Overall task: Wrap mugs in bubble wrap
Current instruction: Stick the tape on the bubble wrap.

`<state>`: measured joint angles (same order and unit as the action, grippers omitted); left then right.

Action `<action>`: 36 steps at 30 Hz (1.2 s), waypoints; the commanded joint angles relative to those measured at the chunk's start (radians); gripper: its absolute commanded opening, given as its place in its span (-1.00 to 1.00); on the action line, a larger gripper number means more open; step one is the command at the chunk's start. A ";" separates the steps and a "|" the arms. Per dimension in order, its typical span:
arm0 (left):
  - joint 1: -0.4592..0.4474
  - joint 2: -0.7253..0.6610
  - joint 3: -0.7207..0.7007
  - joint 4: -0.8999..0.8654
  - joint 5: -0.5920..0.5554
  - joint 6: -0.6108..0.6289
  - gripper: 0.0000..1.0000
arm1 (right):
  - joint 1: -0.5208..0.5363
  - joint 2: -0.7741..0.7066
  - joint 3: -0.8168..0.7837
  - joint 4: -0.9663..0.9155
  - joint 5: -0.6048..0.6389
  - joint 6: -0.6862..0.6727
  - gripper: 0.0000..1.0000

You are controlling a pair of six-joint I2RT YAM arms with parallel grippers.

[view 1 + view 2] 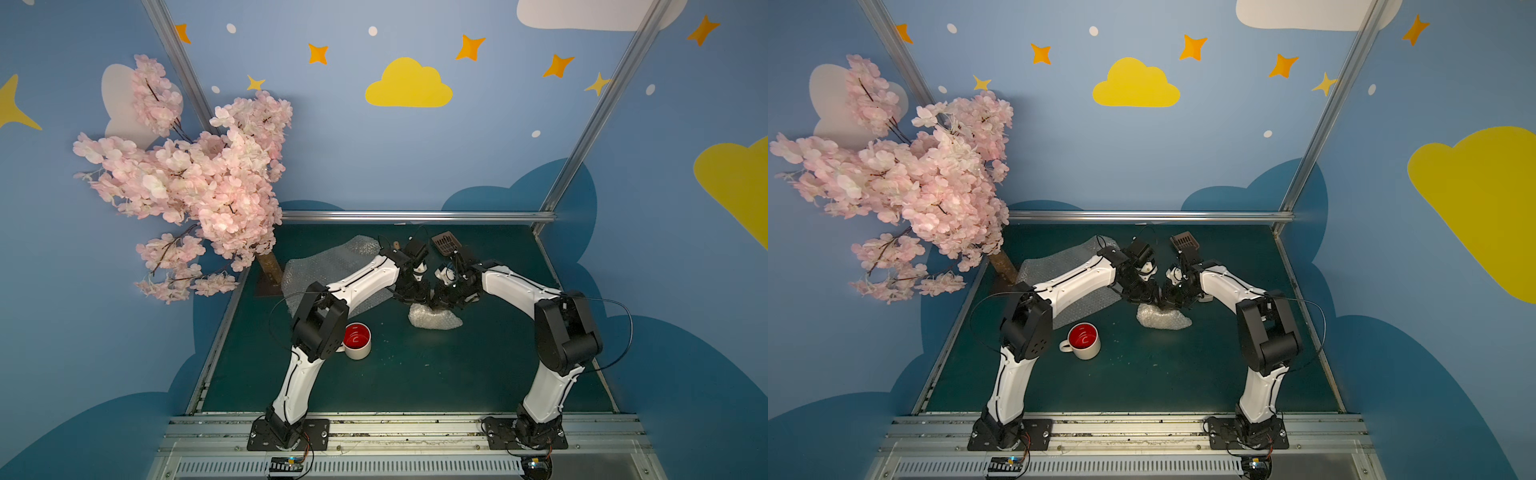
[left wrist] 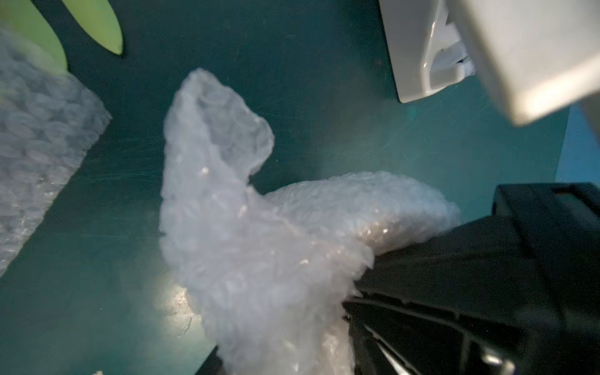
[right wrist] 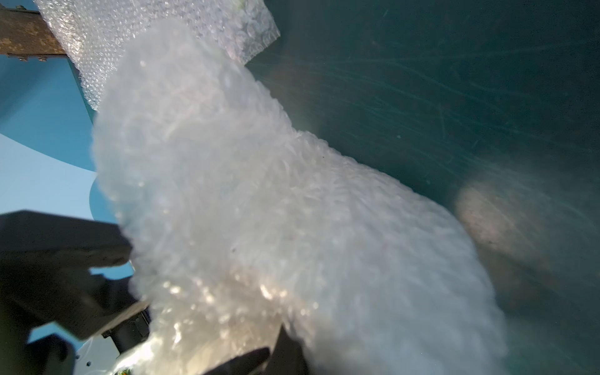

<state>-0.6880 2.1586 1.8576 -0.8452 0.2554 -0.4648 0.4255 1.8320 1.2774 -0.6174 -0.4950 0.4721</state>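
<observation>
Aluminium rail (image 1: 399, 432); green tabletop (image 1: 415, 374) under bubble wrap (image 1: 434, 319); blue cloud-painted walls (image 1: 374, 166).

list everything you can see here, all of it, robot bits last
mug: 1, cream with red inside, upright on the table's near left, by the left arm
bundle: 1, whitish bubble wrap, mid table under the grippers; contents hidden
sheet: 1, translucent bubble wrap, flat at far left, partly under the left arm
tree: 1, pink blossom, far left corner
slotted piece: 1, brown, far side behind the grippers
table: 1, dark green
left arm: 1, white and black, reaching to mid table
right arm: 1, white and black, reaching to mid table
left gripper: 1, black fingers, open, by the bundle
right gripper: 1, black, shut on the bundle
</observation>
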 commanded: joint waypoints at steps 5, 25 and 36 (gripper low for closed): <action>-0.010 0.022 -0.012 0.058 -0.079 -0.011 0.05 | 0.000 -0.001 0.002 -0.020 0.029 0.004 -1.00; -0.008 0.083 0.069 -0.048 -0.174 -0.042 -0.48 | -0.004 -0.145 -0.015 -0.044 0.045 -0.034 -0.21; -0.008 0.034 0.069 -0.029 -0.099 -0.027 -0.36 | -0.041 -0.295 -0.047 -0.063 0.036 -0.070 0.03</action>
<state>-0.7013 2.2124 1.9194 -0.8726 0.1398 -0.5011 0.4004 1.5806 1.2472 -0.6609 -0.4541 0.4255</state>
